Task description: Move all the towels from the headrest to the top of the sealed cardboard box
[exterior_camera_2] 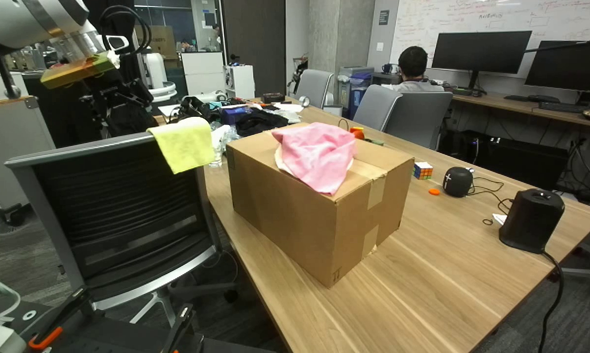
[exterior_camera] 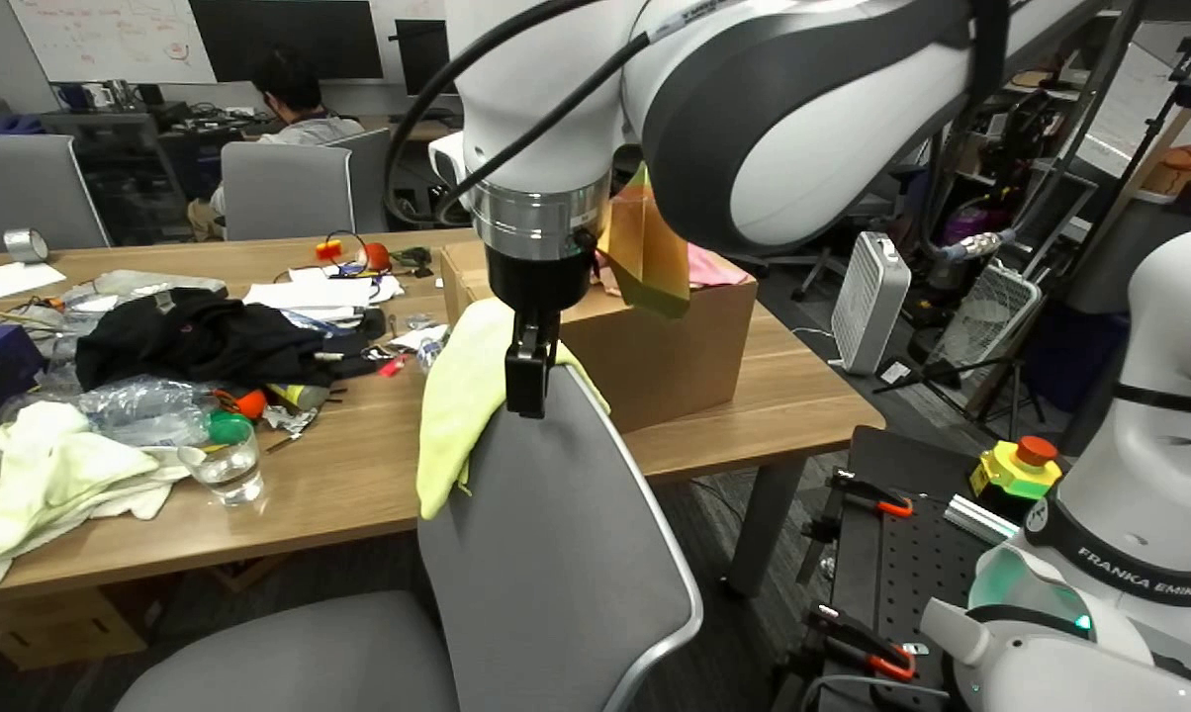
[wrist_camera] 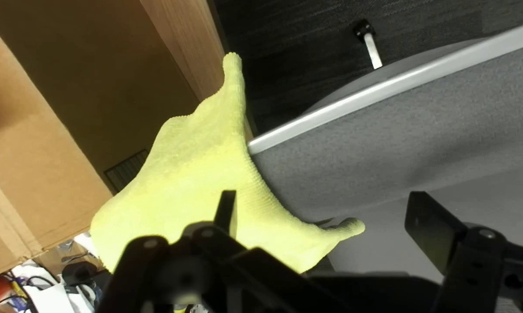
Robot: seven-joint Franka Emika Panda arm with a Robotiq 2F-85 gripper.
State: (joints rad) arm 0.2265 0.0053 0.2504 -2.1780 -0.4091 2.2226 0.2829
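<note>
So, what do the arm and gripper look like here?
The arm is white with dark grey panels, black cables and a silver wrist ring. Its black base band reads FRANKA EMIKA. The gripper is black with blocky fingers.

One yellow towel (exterior_camera_2: 184, 144) over a chair (exterior_camera: 576, 534); one pink towel (exterior_camera_2: 317, 154); two monitors (exterior_camera_2: 481, 51)

In an exterior view the arm (exterior_camera: 843, 173) is white, with a dark grey panel (exterior_camera: 694, 129) at one o'clock, black cables (exterior_camera: 595, 87) and a silver ring (exterior_camera: 538, 216) at eleven, and a black collar (exterior_camera: 1140, 574) lettered FRANKA EMIKA at four; the wrist view shows a black gripper (wrist_camera: 324, 219) with round screw heads (wrist_camera: 487, 233).
</note>
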